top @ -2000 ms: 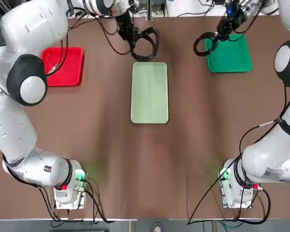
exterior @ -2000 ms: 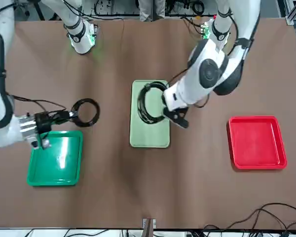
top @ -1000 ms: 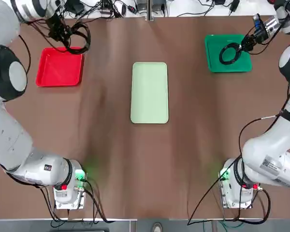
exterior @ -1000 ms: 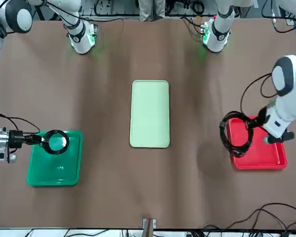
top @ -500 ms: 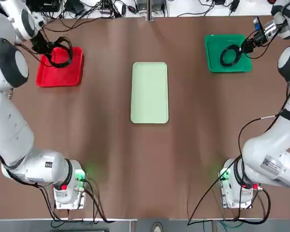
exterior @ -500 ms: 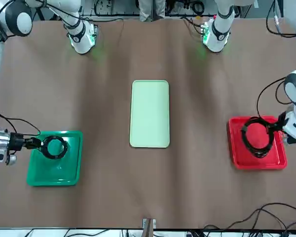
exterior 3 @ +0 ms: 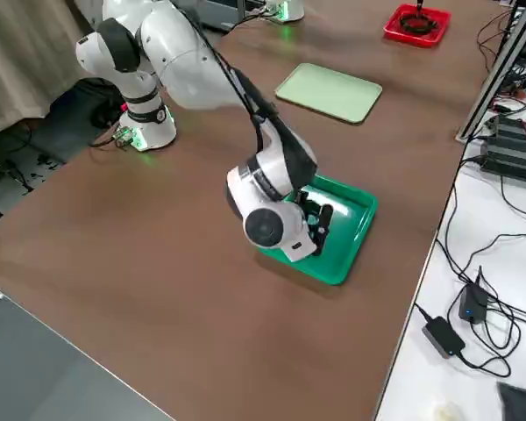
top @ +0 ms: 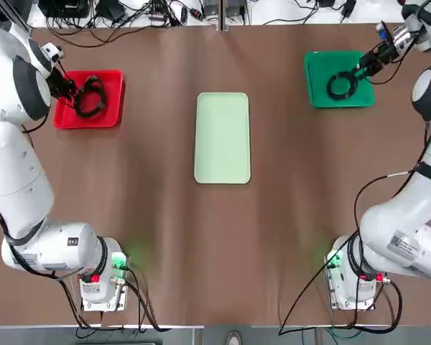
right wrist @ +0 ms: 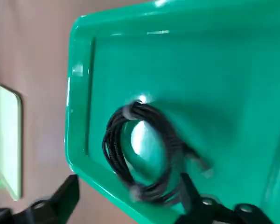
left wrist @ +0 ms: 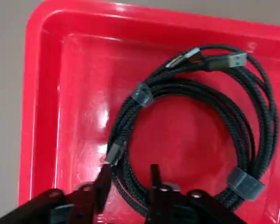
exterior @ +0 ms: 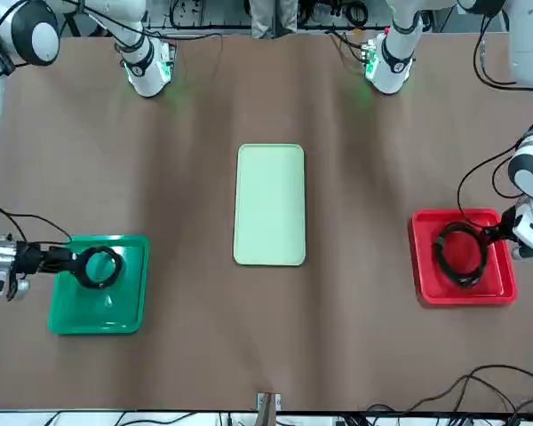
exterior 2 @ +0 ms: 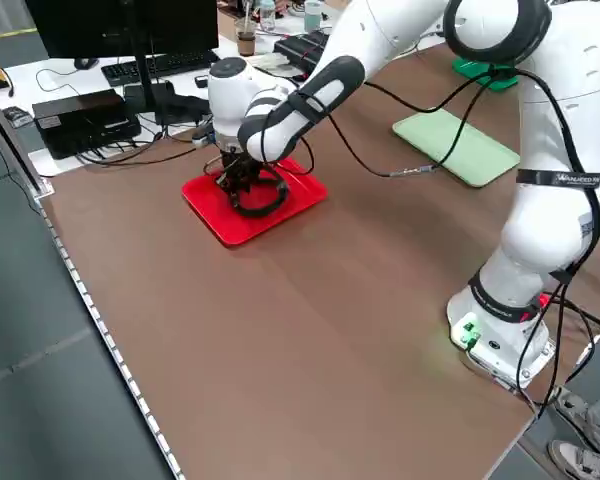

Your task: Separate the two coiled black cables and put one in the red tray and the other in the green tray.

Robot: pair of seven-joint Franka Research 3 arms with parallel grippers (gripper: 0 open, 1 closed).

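Jaws: left gripper (left wrist: 128, 179) partly open around oval coil (left wrist: 196, 126); right gripper (right wrist: 126, 198) spread, per wrist views.

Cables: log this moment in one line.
larger cable: in red tray; smaller cable: in green tray; left pincer: at larger cable; right pincer: open

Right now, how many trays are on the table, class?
3: the red tray at the robot's left, the pale green tray in the middle, the green tray at its right.
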